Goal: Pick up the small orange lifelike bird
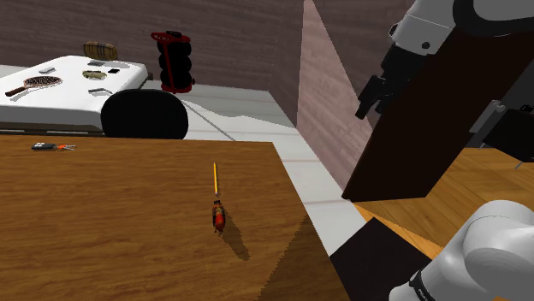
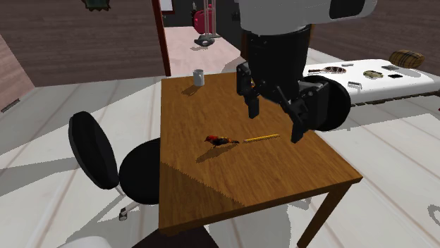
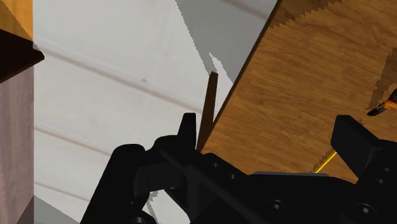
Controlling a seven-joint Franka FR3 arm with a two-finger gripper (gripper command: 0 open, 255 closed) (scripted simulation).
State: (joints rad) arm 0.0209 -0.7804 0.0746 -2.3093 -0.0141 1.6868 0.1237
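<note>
Orange-red in front and dark behind, the small bird [image 2: 220, 140] lies on the brown wood-grain table [image 2: 204, 190], near the middle of the top. It is touched by nothing. In the second exterior view a yellow pencil [image 2: 261, 138] lies flat at the bird's three o'clock, its near end just beside the bird. A small grey cup [image 2: 199, 77] stands upright at the bird's twelve o'clock, close to the table's far edge. A black office chair [image 2: 113, 158] stands on the pale floor at the bird's nine o'clock, up against the table's side.

The black gripper [image 2: 275, 118] hangs over the table at the bird's two o'clock, above the pencil's far end and well apart from the bird. Its two fingers [image 2: 252, 106] stand spread with nothing between them. A white bed [image 2: 395, 81] lies at the gripper's three o'clock, with a tennis racket on it.

In the shoulder view the bird [image 1: 219, 218] lies with the pencil [image 1: 215, 178] at its twelve o'clock. A bunch of keys [image 1: 47, 146] lies at its ten o'clock, near the table's far edge. The white arm [image 1: 428, 30] shows at the bird's two o'clock.

In the wrist view the gripper [image 3: 270, 137] looks down on the table's edge, a table leg [image 3: 210, 108] and the floor [image 3: 114, 70]. The pencil's [image 3: 324, 162] end shows just inside one finger, and an orange tip of the bird [image 3: 385, 105] shows beyond that finger.
</note>
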